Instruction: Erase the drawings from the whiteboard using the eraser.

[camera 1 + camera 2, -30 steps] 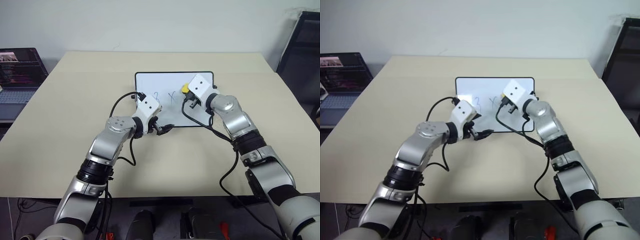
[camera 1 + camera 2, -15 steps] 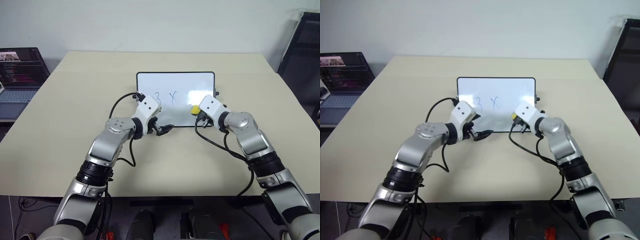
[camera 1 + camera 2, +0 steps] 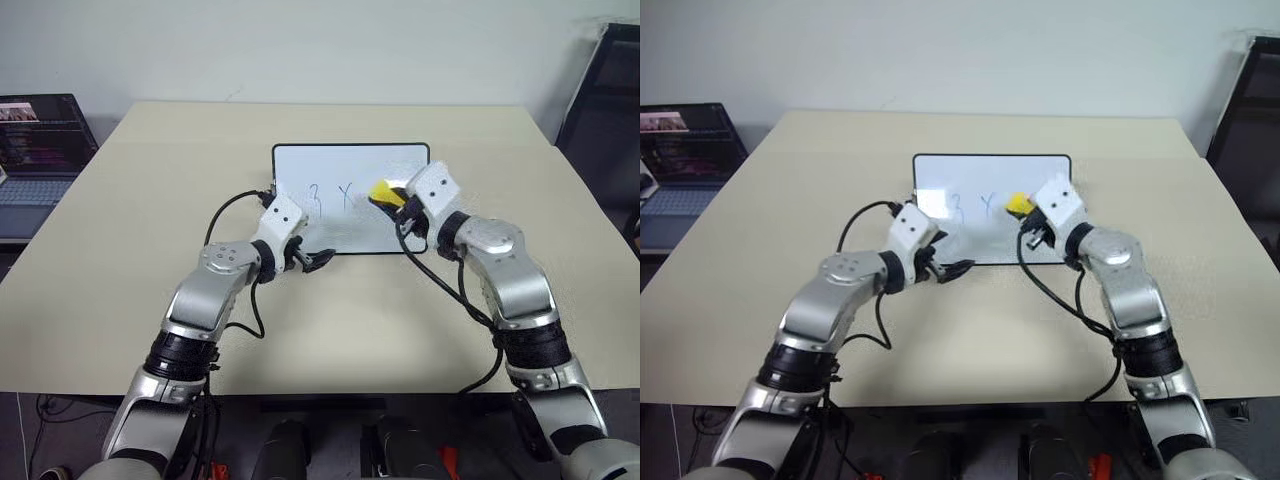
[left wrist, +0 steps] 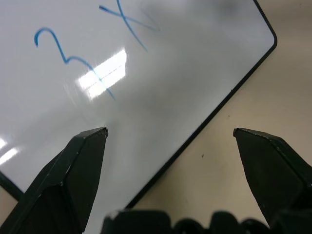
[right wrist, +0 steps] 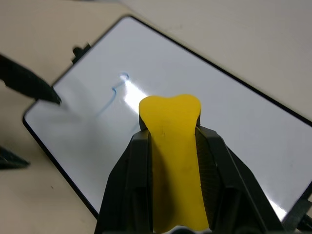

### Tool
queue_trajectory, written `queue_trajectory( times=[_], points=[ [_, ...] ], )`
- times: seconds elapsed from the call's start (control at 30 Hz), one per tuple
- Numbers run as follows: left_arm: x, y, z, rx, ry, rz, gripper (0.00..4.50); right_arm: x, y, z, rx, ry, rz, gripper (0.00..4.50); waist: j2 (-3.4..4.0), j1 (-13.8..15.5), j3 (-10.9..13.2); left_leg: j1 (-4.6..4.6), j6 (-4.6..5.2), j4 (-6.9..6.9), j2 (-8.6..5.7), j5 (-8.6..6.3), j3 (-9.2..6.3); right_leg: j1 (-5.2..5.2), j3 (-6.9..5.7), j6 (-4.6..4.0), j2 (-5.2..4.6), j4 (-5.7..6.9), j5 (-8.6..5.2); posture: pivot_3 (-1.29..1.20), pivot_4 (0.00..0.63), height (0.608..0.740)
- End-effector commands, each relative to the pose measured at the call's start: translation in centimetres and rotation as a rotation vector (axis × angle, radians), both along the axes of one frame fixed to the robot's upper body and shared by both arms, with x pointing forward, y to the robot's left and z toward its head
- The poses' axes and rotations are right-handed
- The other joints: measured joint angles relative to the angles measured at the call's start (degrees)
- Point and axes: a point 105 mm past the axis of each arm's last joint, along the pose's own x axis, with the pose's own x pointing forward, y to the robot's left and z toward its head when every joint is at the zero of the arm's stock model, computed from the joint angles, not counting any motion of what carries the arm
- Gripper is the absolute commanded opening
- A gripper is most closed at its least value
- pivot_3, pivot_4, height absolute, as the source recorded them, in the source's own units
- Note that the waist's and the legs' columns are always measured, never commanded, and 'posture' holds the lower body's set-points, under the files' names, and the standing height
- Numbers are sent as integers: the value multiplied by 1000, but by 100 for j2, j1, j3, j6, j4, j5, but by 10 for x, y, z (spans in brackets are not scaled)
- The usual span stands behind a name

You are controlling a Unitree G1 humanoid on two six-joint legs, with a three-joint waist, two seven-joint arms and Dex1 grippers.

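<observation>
I see the whiteboard [image 3: 350,200] lying flat in the middle of the tabletop [image 3: 120,260]. 2 of the drawings [image 3: 330,195], a "3" and an "X", show on its left half. My right gripper [image 5: 170,122] has its jaws clamped on the yellow eraser [image 3: 385,193], held over the board just right of the "X". My left gripper [image 4: 170,134] hangs over the board's near left edge, jaws wide apart around nothing. A laptop [image 3: 35,150] sits off the tabletop's far left.

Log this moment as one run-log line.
right gripper: shut on eraser, above whiteboard | left gripper: open at board's near edge | drawings: "3", "X" visible, unerased
</observation>
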Motion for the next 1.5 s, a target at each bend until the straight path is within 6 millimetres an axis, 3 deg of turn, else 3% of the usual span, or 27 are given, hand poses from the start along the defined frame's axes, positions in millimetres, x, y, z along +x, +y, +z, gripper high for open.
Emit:
queue_trajectory(
  times=[0.03, 0.33, 0.53, 0.67, 0.93, 1.2, 1.5],
  points=[
    [-1, 6, 19, -65, -67, 50, 4500, -17, -2, 18, 114, -77, 27, 887, 0, 10, 0, 0, 0, 0, -2, 0, 0, 0, -1, 0, -5, 0, 0, 0, 150, 740],
    [-9, 34, 22, -207, -186, 233, 4500, -48, -6, -18, 275, -26, -14, 887, 0, 24, 0, 1, 0, 0, -1, 0, -3, 3, 3, 0, -10, -3, 0, 0, 150, 740],
    [-12, 37, 20, -248, -225, 275, 4500, -53, -10, -39, 282, -9, -29, 886, 0, 29, 0, 3, 0, 1, -3, 0, 4, 5, 0, 1, -9, -8, 0, 0, 150, 740],
    [-12, 35, 26, -251, -231, 279, 4500, -50, -10, -42, 240, -11, -22, 886, 0, 40, 0, 3, 0, 1, -2, 0, 2, 6, -1, 1, -8, -7, 0, 0, 150, 740],
    [-6, 29, 30, -179, -199, 225, 4500, -19, -3, -48, -43, -62, -33, 881, -1, 38, 0, 6, 0, 2, -1, 0, 9, 6, -7, 2, 17, -8, 1, 0, 150, 740],
    [11, 23, 44, -102, -183, 158, 4500, 28, 37, -13, -147, -127, 26, 881, -4, 6, 4, 6, 0, 3, 2, 1, 11, 2, -6, 3, 24, -6, 3, 0, 150, 740],
    [16, 23, 39, -75, -156, 137, 4500, 62, 61, 9, -233, -143, 13, 880, -3, 9, 4, -4, -1, -8, 0, 0, 9, -4, -11, 2, -10, -22, 4, 0, 150, 740]
  ],
)
